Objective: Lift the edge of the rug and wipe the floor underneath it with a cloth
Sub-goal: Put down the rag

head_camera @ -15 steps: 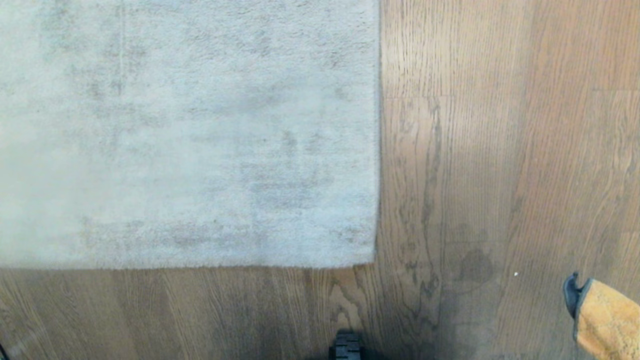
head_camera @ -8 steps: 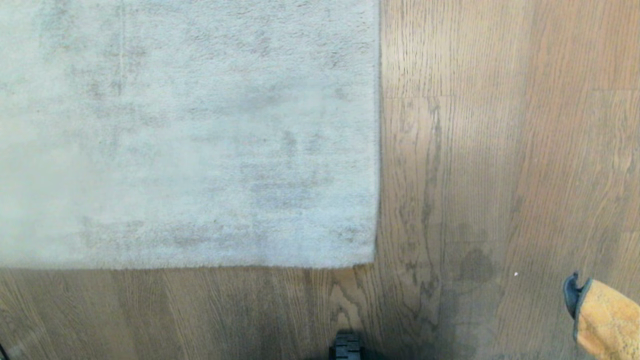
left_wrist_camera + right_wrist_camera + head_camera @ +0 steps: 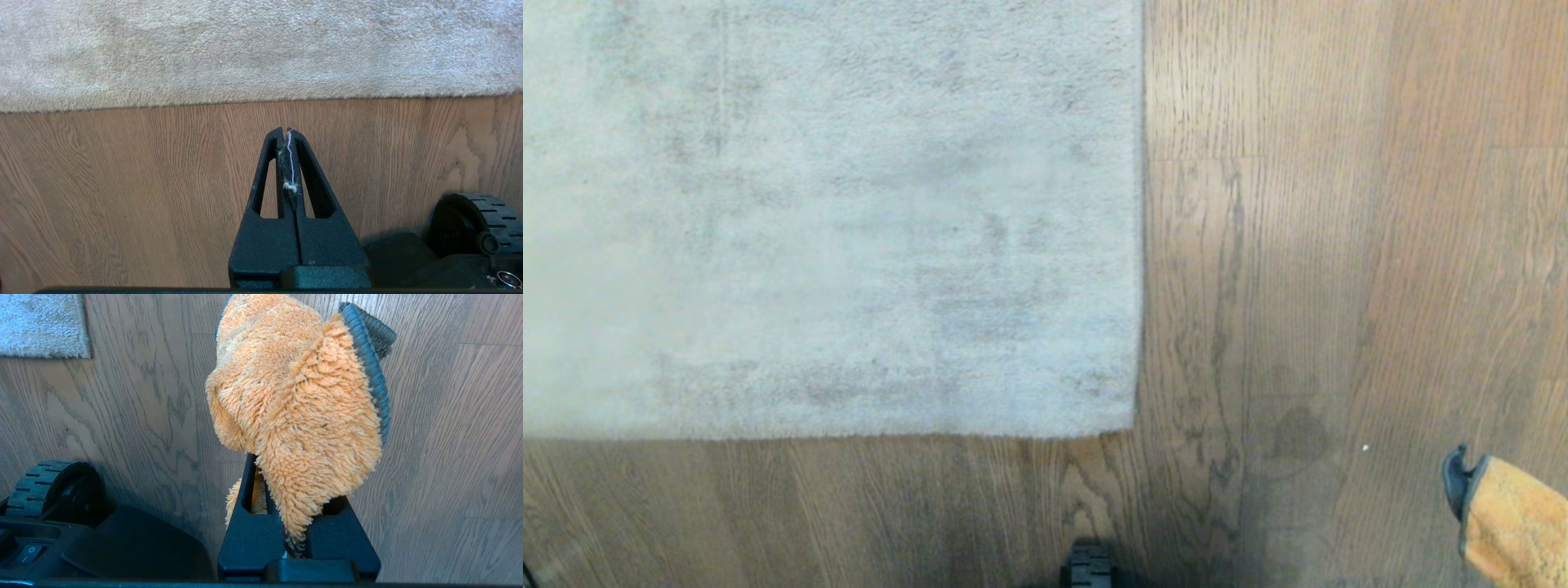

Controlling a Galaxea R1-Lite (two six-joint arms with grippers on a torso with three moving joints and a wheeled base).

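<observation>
The rug edge (image 3: 1137, 245) lies flat on the floor (image 3: 1339, 245) with its square corner toward the middle of the head view, exactly as it lay a second ago, and nothing else has shifted either, so by my reading the lift hasn't begun and no wiping is done. The left wrist view gives what the head view can't: the left gripper (image 3: 286, 131), fingers pressed together and empty but for a thread, hangs just short of the rug's near border. The right wrist view shows the right gripper (image 3: 286, 473) pinching the orange cloth (image 3: 298, 412), well off the corner.
</observation>
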